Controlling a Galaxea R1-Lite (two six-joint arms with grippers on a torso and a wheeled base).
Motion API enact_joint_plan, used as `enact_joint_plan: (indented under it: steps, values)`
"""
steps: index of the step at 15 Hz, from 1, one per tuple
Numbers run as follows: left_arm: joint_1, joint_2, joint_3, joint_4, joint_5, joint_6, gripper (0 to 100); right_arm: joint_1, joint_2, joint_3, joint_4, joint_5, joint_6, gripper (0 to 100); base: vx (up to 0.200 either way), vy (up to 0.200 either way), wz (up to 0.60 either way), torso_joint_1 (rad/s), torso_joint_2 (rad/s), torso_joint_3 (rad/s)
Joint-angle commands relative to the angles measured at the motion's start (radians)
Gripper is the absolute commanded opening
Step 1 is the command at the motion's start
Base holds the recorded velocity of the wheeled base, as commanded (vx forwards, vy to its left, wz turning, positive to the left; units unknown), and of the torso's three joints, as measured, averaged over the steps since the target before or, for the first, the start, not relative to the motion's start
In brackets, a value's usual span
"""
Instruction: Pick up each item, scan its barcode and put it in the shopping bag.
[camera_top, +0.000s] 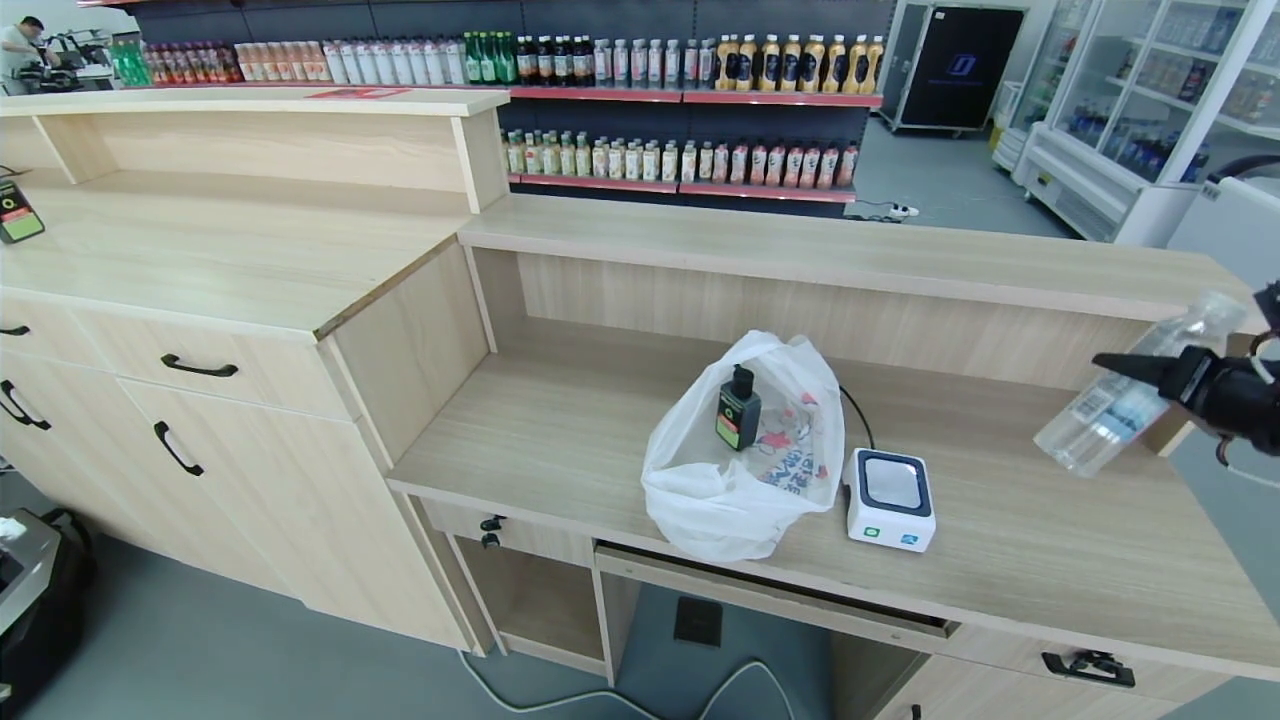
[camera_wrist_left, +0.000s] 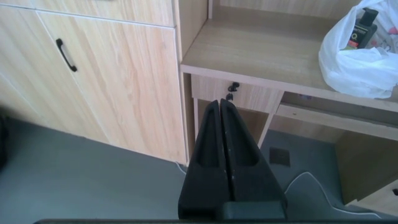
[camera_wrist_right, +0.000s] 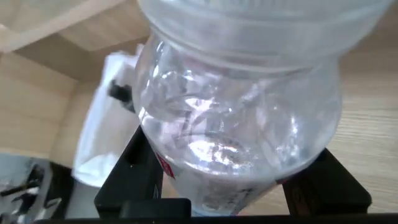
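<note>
Holding: right gripper (camera_top: 1130, 375) (camera_wrist_right: 230, 186) is clamped on a clear bottle (camera_top: 1125, 405) (camera_wrist_right: 236, 124). The bottle is tilted in the air over the right end of the table (camera_top: 560, 420), lower end toward the table's middle.
Left gripper (camera_wrist_left: 220, 109): fingers pressed together, nothing between them. Held high, off the table's left front corner, over the grey floor (camera_wrist_left: 74, 180) by the cabinet doors (camera_wrist_left: 112, 74).
Shopping bag (camera_top: 740, 490) (camera_wrist_left: 357, 62): white, mouth open, mid-table near the front edge.
In bag: dark pump bottle (camera_top: 738, 410) (camera_wrist_left: 360, 28), upright.
Scanner (camera_top: 890, 497): white box, window facing up, just beside the bag on the robot's right. Can't tell if they touch.
Cable (camera_top: 857, 410): black, runs from behind the scanner toward the back wall.
In the way: the scanner sits between the held bottle and the bag, low on the table.
Edges: raised ledge (camera_top: 800, 250) along the table's back. Taller counter (camera_top: 200, 250) walls off the left side. Front edge open to the floor, drawer (camera_top: 1088, 665) with black handle under the right front.
Behind: drink shelves (camera_top: 690, 65) and glass-door fridges (camera_top: 1130, 100), well apart from the table.
</note>
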Motion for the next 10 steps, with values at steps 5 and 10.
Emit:
enact_joint_plan:
  steps: [5, 10]
  values:
    - [0.001, 0.0, 0.0, 0.0, 0.001, 0.0, 0, 0.35, -0.45, -0.07, 0.151, 0.211, 0.16, 0, 0.0, 0.0, 0.0, 0.0, 0.0, 0.0]
    - [0.001, 0.0, 0.0, 0.0, 0.001, 0.0, 0, 0.517, -0.516, -0.085, 0.152, 0.251, 0.159, 0, 0.0, 0.0, 0.0, 0.0, 0.0, 0.0]
